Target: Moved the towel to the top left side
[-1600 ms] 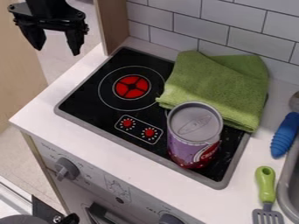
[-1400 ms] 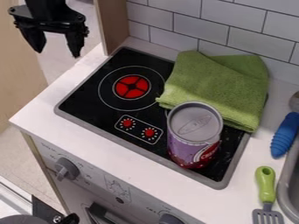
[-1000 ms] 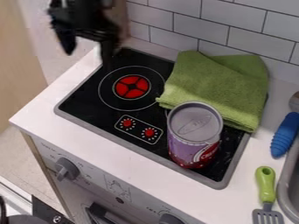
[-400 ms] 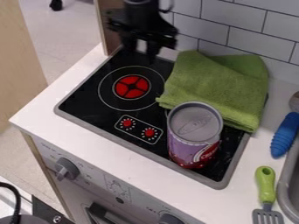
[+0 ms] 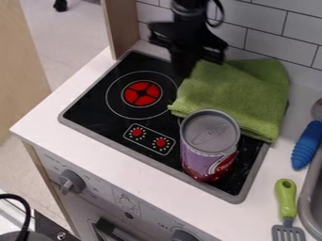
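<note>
One green towel in the camera view, lying folded and rumpled over the back right part of the black stovetop, its far side close to the tiled wall. Gripper hangs from the top edge, just behind the burner side of the towel, near its back left corner; from my seat it overlaps that corner, and I can't tell whether they touch. Jaws: too blurred and dark for me to tell whether open or closed. Can upright on the front right of the stovetop, purple and red with a grey lid, in front of the towel; its top hides a bit of the near towel edge. Red burner to the left of the towel, two red dials printed below it. On the white counter, right side: a spatula with green handle, and farther back a blue handle beside the grey sink. Wooden panel at the back left. Grey knob on the stove front; black cable at lower left.
</note>
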You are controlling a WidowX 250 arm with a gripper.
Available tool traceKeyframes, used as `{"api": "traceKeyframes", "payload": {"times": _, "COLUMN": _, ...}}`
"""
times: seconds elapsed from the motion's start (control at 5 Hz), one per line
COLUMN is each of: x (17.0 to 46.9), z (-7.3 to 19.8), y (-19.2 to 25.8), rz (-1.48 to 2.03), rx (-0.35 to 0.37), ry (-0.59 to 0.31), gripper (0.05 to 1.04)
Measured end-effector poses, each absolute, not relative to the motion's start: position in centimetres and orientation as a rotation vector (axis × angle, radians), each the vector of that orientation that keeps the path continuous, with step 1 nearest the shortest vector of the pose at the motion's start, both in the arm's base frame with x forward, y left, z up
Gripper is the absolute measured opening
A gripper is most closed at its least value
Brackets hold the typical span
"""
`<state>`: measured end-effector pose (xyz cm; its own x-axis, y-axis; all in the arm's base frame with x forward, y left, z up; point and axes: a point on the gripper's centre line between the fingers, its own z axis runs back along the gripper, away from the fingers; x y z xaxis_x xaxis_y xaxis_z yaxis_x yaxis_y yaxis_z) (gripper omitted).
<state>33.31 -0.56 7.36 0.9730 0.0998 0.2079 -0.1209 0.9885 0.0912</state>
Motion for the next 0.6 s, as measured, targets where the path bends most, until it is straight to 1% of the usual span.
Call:
{"api": "traceKeyframes", "payload": {"times": 0.2, "x": 34.3, "z": 6.7, "y": -2.6, "rz": 0.116, "rx": 0.076, "ry": -0.208, "gripper": 0.052}}
{"api": "traceKeyframes", "payload": {"times": 0.4, "x": 35.0, "z": 5.9, "y": -4.0, "rz": 0.138, "rx": 0.036, "ry": -0.191, "gripper": 0.052}}
{"api": "traceKeyframes", "payload": {"times": 0.6, "x": 35.7, "z": 5.8, "y": -4.6, "rz": 0.127, "rx": -0.003, "ry": -0.233, "gripper": 0.052}}
